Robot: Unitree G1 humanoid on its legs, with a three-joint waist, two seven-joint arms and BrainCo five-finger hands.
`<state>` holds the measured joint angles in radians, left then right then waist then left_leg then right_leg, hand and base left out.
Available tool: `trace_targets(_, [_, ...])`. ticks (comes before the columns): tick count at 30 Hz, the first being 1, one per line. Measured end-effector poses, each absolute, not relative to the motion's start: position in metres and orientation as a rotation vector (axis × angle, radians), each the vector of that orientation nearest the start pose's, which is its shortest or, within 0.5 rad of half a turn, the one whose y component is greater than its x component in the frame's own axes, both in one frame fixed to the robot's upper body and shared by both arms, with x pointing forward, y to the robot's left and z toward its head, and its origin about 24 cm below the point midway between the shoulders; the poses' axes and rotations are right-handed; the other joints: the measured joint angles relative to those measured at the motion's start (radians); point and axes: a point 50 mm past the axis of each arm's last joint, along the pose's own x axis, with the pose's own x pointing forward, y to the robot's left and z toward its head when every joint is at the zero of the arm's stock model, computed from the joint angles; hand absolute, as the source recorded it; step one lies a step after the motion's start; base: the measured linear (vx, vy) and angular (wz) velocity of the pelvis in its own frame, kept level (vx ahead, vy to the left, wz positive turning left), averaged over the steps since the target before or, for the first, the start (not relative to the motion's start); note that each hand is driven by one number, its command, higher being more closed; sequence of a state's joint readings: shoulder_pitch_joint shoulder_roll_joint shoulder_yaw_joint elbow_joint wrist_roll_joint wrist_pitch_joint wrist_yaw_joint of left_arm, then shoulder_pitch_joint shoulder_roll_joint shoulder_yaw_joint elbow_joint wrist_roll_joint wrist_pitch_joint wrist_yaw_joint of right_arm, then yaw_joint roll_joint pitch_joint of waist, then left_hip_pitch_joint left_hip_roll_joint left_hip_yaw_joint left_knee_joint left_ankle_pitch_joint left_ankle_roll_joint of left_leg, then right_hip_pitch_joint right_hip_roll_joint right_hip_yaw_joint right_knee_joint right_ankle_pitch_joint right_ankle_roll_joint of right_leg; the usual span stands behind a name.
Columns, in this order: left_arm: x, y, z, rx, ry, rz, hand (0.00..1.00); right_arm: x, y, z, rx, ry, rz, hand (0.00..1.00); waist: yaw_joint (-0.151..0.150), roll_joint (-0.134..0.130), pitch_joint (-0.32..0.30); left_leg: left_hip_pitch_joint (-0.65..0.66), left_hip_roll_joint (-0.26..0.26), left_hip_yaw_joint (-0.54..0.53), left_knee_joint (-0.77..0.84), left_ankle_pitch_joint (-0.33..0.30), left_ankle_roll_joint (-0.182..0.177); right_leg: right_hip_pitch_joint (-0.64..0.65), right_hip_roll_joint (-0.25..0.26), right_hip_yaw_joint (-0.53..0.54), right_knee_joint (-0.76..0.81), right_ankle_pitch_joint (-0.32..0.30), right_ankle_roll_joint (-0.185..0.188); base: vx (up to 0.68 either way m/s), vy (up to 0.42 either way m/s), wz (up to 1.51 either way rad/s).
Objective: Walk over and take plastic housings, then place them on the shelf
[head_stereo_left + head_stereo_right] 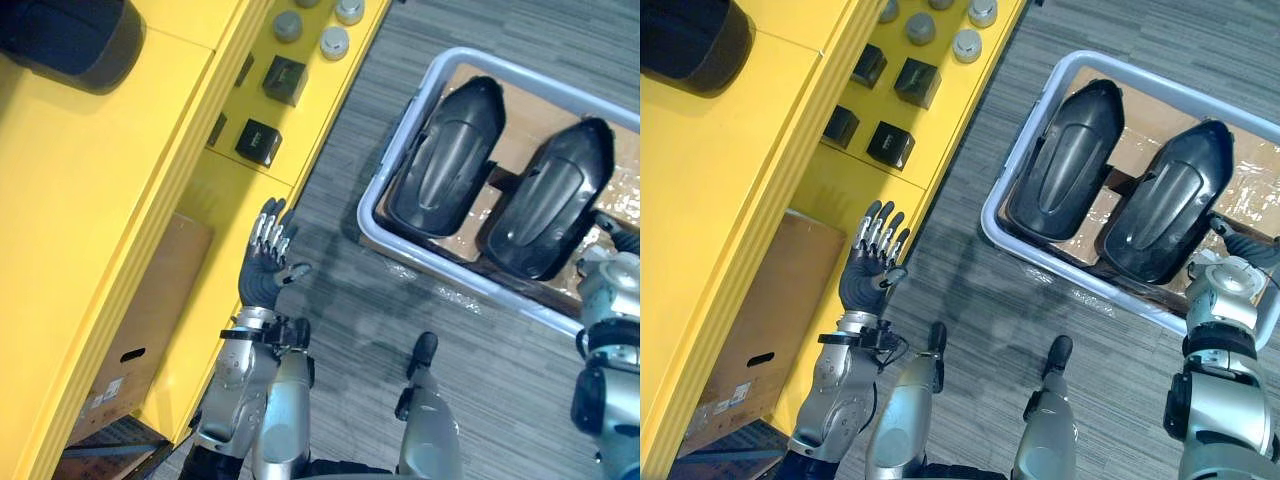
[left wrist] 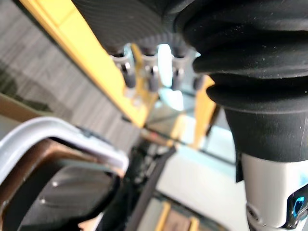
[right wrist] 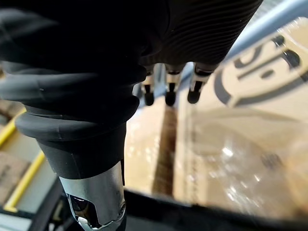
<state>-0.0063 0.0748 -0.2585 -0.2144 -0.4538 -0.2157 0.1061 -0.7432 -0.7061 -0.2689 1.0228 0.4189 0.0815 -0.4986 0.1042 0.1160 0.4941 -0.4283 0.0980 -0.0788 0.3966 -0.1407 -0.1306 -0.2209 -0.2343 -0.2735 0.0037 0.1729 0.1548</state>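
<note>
Left eye view: two black plastic housings, one (image 1: 447,155) beside the other (image 1: 550,200), lie side by side in a pale bin (image 1: 1080,278) on the grey carpet (image 1: 350,300). Both lie dome-up on a cardboard liner (image 1: 520,125) covered with clear film. Neither is held. Right hand (image 3: 169,91) is over the bin's near right corner, just beside the right housing. Right wrist view: fingers straight, pointing at the film-covered cardboard, nothing in them. Left hand (image 1: 265,265) hangs in the gap between the bin and the yellow shelf (image 1: 90,200), close to the shelf edge, fingers spread and straight, empty. The bin is near the shelf but apart from it. On the middle shelf level are small black blocks (image 1: 258,141) and, further along, grey round caps (image 1: 334,42). A dark rounded part (image 1: 65,40) sits on the top level; can't tell what it is. A cardboard box (image 1: 150,310) sits on the lower level.
</note>
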Motion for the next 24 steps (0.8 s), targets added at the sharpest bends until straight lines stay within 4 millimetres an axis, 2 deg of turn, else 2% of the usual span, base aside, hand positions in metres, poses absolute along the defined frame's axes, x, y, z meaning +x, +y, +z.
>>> trace_targets(3, [0.243, 0.108, 0.098, -0.467, -0.298, -0.159, 0.00, 0.318, -0.393, 0.130, 0.064, 0.173, -1.022, 0.00, 0.003, 0.010, 0.001, -0.033, -0.005, -0.012, 0.028, -0.004, 0.007, -0.019, -0.003, -0.006, 0.018, 0.000, 0.000, -0.06, 0.026, 0.08])
trace_targets(4, [0.243, 0.106, 0.097, -0.471, -0.290, -0.165, 0.00, 0.315, -0.400, 0.136, 0.055, 0.183, -1.036, 1.00, 0.007, 0.019, 0.004, -0.048, -0.008, -0.020, 0.039, -0.006, 0.009, -0.027, -0.005, -0.014, 0.023, 0.000, 0.000, -0.08, 0.028, 0.12])
trace_targets(6, [0.242, 0.105, 0.093, -0.473, -0.273, -0.165, 0.00, 0.308, -0.413, 0.143, 0.034, 0.220, -1.049, 1.00, 0.025, 0.036, 0.009, -0.056, -0.012, -0.024, 0.048, -0.006, 0.009, -0.029, -0.009, -0.027, 0.026, 0.000, 0.000, -0.08, 0.018, 0.07])
trace_targets(8, [0.241, 0.105, 0.092, -0.474, -0.270, -0.161, 0.00, 0.308, -0.416, 0.146, 0.042, 0.236, -1.047, 1.00, 0.027, 0.042, 0.010, -0.058, -0.013, -0.026, 0.049, -0.006, 0.010, -0.030, -0.010, -0.028, 0.031, 0.000, 0.000, -0.06, 0.007, 0.03])
trace_targets(9, [0.241, 0.105, 0.092, -0.476, -0.275, -0.160, 0.00, 0.302, -0.423, 0.151, 0.044, 0.259, -1.057, 1.00, 0.032, 0.048, 0.011, -0.063, -0.013, -0.028, 0.050, -0.005, 0.010, -0.035, -0.010, -0.029, 0.036, 0.000, 0.000, -0.05, 0.003, 0.01])
trace_targets(13, [0.240, 0.105, 0.093, -0.481, -0.286, -0.153, 0.00, 0.289, -0.438, 0.152, 0.051, 0.345, -1.048, 1.00, 0.041, 0.051, 0.010, -0.076, -0.015, -0.040, 0.049, 0.000, 0.010, -0.045, -0.010, -0.040, 0.039, 0.000, 0.000, -0.03, -0.007, 0.04])
trace_targets(18, [0.242, 0.106, 0.089, -0.478, -0.271, -0.148, 0.00, 0.284, -0.436, 0.137, 0.057, 0.532, -1.007, 1.00, 0.049, 0.052, 0.010, -0.079, -0.017, -0.050, 0.049, 0.008, 0.009, -0.044, -0.010, -0.056, 0.045, 0.000, 0.000, -0.01, -0.013, 0.07])
trace_targets(24, [0.241, 0.107, 0.086, -0.503, -0.261, -0.140, 0.00, 0.284, -0.432, 0.137, 0.070, 0.631, -0.974, 1.00, 0.054, 0.060, 0.007, -0.080, -0.018, -0.054, 0.049, 0.010, 0.010, -0.043, -0.012, -0.069, 0.055, -0.003, -0.003, -0.03, -0.003, 0.01])
